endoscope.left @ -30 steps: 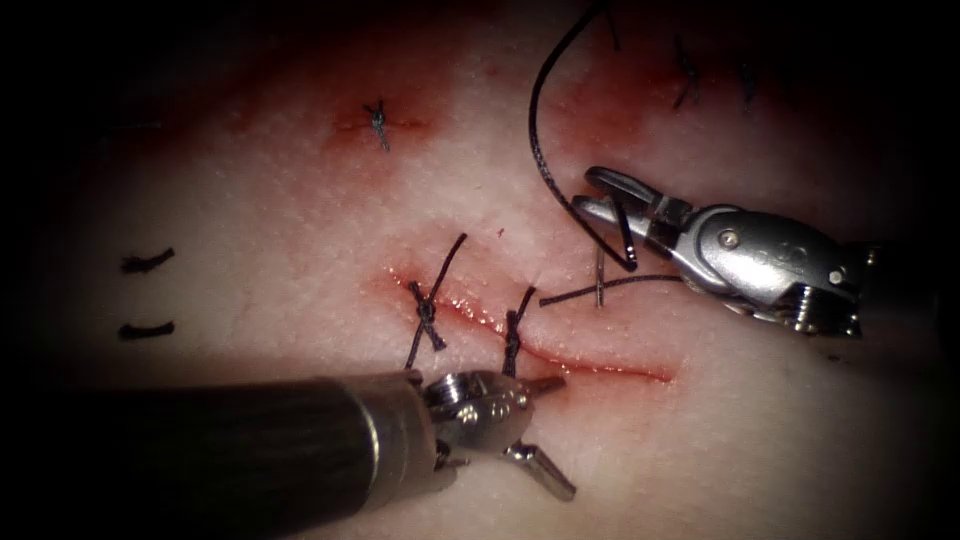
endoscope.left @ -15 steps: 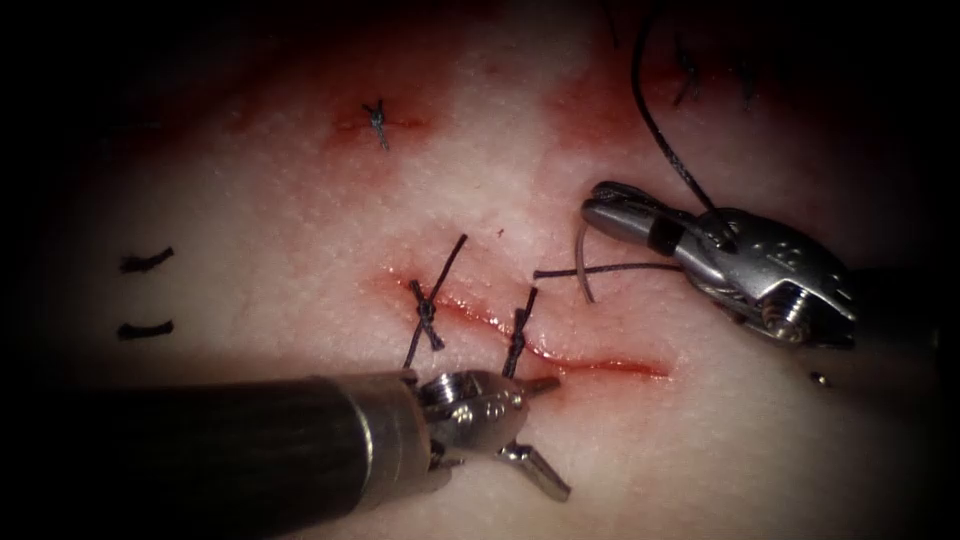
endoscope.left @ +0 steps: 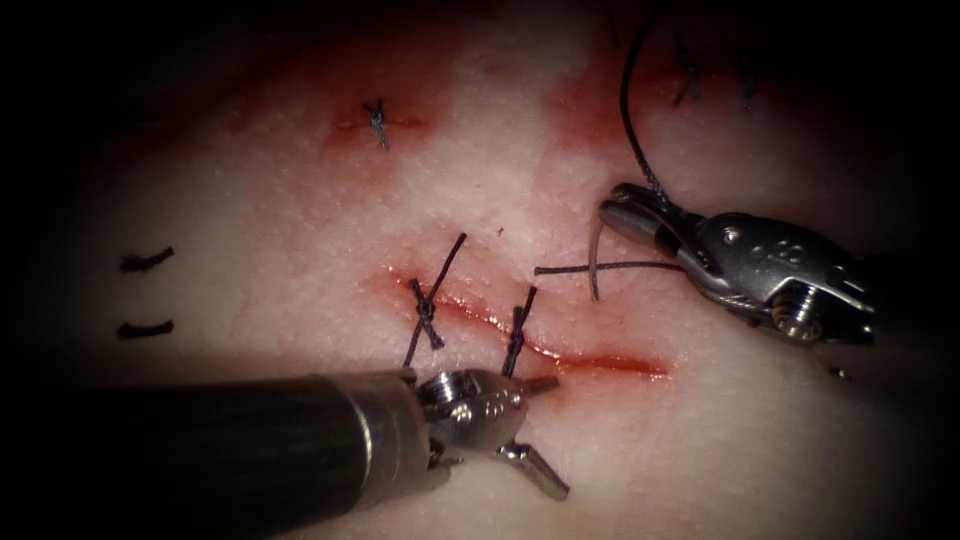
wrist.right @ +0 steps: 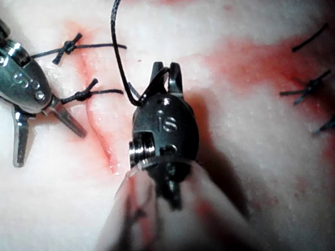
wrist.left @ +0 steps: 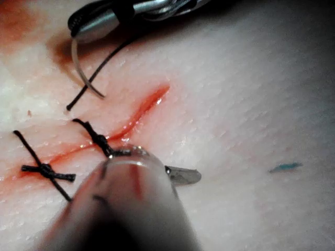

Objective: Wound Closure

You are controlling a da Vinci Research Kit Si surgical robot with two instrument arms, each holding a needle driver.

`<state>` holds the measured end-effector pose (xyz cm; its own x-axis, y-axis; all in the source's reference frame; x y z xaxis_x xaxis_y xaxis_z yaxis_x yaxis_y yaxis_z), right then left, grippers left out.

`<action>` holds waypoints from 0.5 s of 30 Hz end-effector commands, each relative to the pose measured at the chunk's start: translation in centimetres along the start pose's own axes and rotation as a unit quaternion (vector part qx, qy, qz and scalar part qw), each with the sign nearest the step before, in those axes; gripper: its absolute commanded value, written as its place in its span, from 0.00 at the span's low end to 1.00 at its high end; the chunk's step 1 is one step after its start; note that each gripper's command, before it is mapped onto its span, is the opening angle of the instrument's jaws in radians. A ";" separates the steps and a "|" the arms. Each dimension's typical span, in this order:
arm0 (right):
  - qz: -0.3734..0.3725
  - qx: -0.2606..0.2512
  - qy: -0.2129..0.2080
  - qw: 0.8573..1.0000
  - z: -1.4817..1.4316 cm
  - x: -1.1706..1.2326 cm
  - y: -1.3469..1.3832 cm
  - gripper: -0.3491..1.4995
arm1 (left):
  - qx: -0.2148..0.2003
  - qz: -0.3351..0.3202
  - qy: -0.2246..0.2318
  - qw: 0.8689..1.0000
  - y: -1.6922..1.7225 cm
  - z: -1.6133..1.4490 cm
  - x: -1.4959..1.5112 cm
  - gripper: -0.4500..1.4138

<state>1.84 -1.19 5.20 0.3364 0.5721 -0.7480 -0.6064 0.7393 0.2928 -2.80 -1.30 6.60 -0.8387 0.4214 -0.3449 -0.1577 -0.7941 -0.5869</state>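
The cut (endoscope.left: 600, 363) runs across the tissue with two knotted stitches (endoscope.left: 427, 317) (endoscope.left: 515, 338) on its left part. My right tool (endoscope.left: 612, 212) is up and to the right of the cut, shut on the curved needle (endoscope.left: 592, 262) near its rear end. The needle arcs down over the skin, and its point appears free of the tissue. Dark thread (endoscope.left: 628, 110) rises from these jaws, and a strand (endoscope.left: 560, 270) lies across the needle. My left tool (endoscope.left: 547, 433) stands open beside the second stitch, holding nothing. The left wrist view shows the needle (wrist.left: 81, 73) under the right tool (wrist.left: 78, 26).
An older knot (endoscope.left: 377, 122) sits in a small cut at the upper left. Two short thread pieces (endoscope.left: 147, 262) (endoscope.left: 146, 329) lie far left, and more stitches (endoscope.left: 687, 75) sit top right. Red fluid (endoscope.left: 590, 110) stains the tissue above the right tool.
The right tool rolled and shifted slightly right, carrying the needle with it. Its thread swung from a wide loop on the left to a line rising straight up. The left tool stayed put.
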 end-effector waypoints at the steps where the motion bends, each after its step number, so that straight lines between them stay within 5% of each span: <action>1: 0.001 0.015 0.012 1.000 0.08 -0.03 0.01 0.36 | -0.001 0.000 0.000 1.000 0.02 0.09 0.01 0.76; 4: -0.001 0.046 0.025 0.999 0.12 -0.03 0.09 0.77 | -0.001 0.000 0.000 1.000 0.02 0.09 0.00 0.76; 6: -0.006 0.067 0.038 0.997 0.14 -0.06 0.16 0.88 | -0.001 0.000 0.000 1.000 0.02 0.09 0.00 0.76; 15: -0.066 0.136 0.122 0.981 0.15 -0.28 0.60 0.99 | -0.001 0.000 0.000 1.000 0.02 0.09 0.00 0.75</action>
<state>1.46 -0.84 5.57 0.1844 0.3754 -0.9083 -0.3387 0.8918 0.2998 -2.79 -1.30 6.59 -0.8388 0.4215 -0.3447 -0.1574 -0.7937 -0.5876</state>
